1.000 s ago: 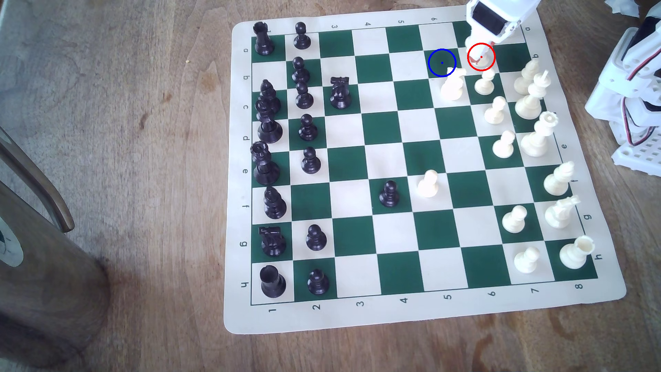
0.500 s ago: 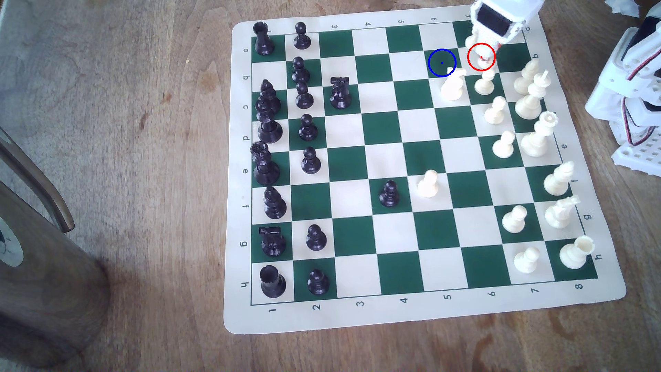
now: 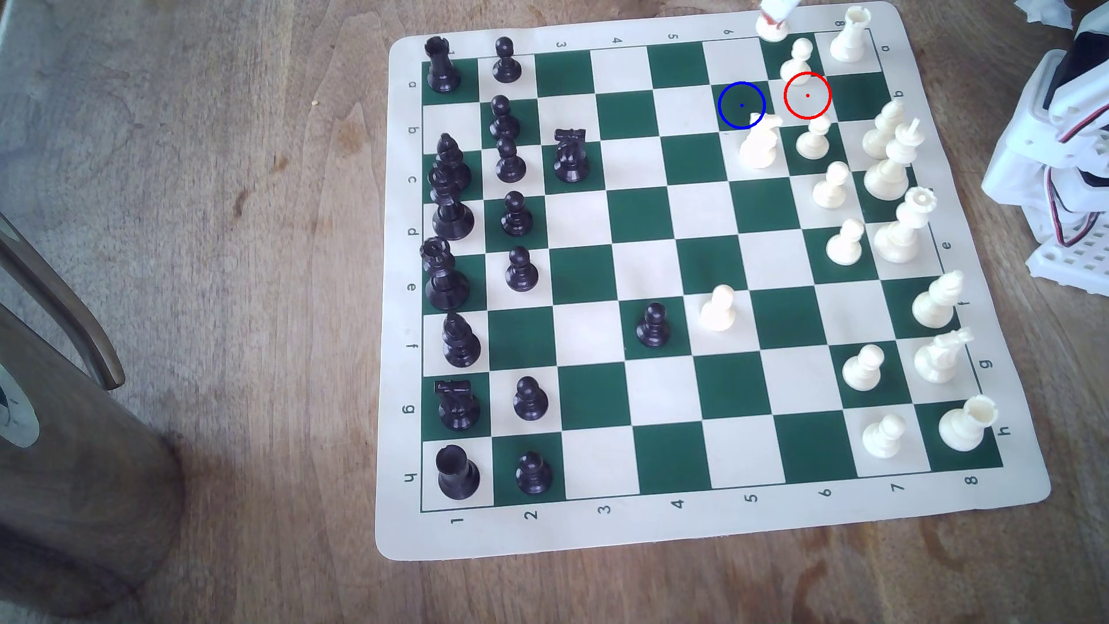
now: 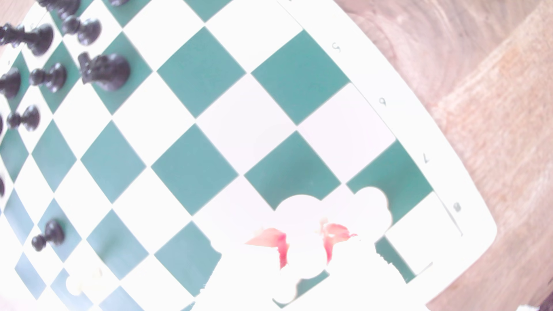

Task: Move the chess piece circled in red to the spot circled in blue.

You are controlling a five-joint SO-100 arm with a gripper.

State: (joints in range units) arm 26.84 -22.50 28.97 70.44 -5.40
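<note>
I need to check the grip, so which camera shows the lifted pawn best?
The exterior view: the pawn hangs at the top edge, its base distinct. In the wrist view glare washes it out between the pincer's red pads.

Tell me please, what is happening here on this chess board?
A robot arm's gripper appears to hold a white pawn between its red pads, raised over the board's far edge in the exterior view. The red-ringed square is bare, and the blue-ringed square, its goal, has no piece yet.
</note>
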